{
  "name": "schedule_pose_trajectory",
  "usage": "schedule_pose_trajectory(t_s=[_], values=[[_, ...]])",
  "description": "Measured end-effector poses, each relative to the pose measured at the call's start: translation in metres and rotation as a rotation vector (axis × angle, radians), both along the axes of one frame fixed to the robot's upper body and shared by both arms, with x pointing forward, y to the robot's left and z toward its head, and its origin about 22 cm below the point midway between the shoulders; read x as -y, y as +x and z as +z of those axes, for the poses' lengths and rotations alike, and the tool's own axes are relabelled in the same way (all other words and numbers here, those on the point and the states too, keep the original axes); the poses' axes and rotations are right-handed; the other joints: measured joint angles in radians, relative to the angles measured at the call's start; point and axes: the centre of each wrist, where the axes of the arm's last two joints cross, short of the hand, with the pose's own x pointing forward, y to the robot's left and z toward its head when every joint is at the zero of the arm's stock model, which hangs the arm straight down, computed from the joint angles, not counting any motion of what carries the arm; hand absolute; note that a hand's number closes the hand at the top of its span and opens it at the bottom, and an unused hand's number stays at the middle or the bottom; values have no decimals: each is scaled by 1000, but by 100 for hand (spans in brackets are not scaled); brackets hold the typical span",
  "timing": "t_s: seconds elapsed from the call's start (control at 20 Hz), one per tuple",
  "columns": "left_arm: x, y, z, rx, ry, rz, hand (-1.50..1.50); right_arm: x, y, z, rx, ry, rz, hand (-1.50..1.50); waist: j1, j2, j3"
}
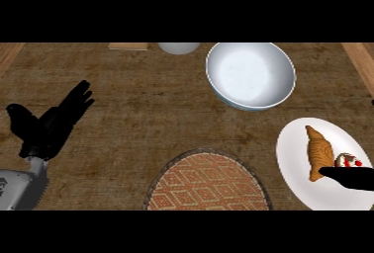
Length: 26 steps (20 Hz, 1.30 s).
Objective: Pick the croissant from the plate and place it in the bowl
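Brown croissant (318,152) lies on white plate (300,170), desk's right edge. Right hand (353,177) touches its near end; finger state unclear. Left hand (50,123) is held open above the table, released. Grab middle, lift straight, carry to bowl (251,74) at far edge.

You have a golden-brown croissant (318,152) lying lengthwise on the white plate (296,165) at the near right. The pale, empty bowl (251,74) sits farther back, apart from the plate.
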Motion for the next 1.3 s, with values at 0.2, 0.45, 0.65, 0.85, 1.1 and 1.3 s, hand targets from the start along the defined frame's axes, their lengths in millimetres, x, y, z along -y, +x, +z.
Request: schedule_pose_trajectory(t_s=[0.2,0.45,0.65,0.85,1.1,1.3], values=[[3,4,10,3,-5,-16,0,-22,19,29,-111,-18,16,-150,11,0,2],[5,4,3,4,-8,-15,0,-33,40,43,-222,-47,41,-150,11,1,3],[2,4,3,3,-4,-12,0,-42,50,44,-283,-57,54,-150,7,0,3],[0,4,2,-2,-5,-2,0,-43,58,39,-329,-51,60,-150,1,-1,4],[3,3,7,-5,-9,-6,0,-38,62,33,-382,-62,51,-150,-3,-2,5],[-4,6,7,-2,-12,-1,0,-32,63,24,-419,-78,36,-150,-7,-2,5]])
